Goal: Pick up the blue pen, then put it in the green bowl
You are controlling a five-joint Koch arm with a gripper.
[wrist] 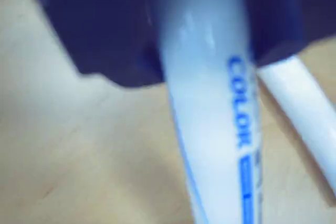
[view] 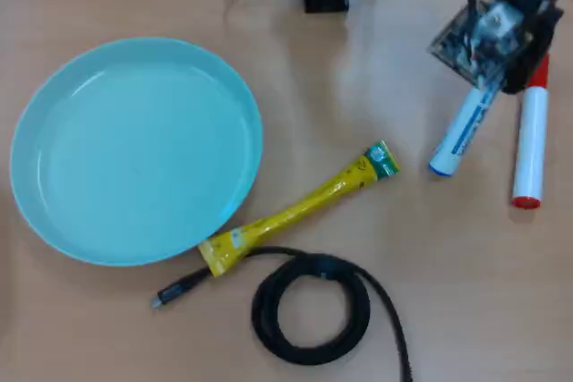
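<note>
Clearly the end effector has its dark jaws pressed against either side of the blue pen in the wrist view, so it reads as clamped on the barrel near the upper end, with most of the pen's length running away below the grip. In the overhead view the blue pen slants down and to the left from the end effector, its blue tip low near the counter; whether that tip touches the wood or hangs just clear cannot be told. Holding so close to one end is the main risk, in my judgement: the long free part could swing or pivot between the jaws during a lift, and the smooth barrel could slide out. Just beside it, to the right in the overhead view, lies the red-capped marker, near enough that a sideways move could knock or drag it. Farther out, the yellow tube lies diagonally across the likely path, its lower end touching or overlapping the rim of the green bowl, and a coiled black cable sits below it. The bowl is empty and well apart from the pen, at the far left, so a low carry might snag the dangling tip on the tube or the rim.
</note>
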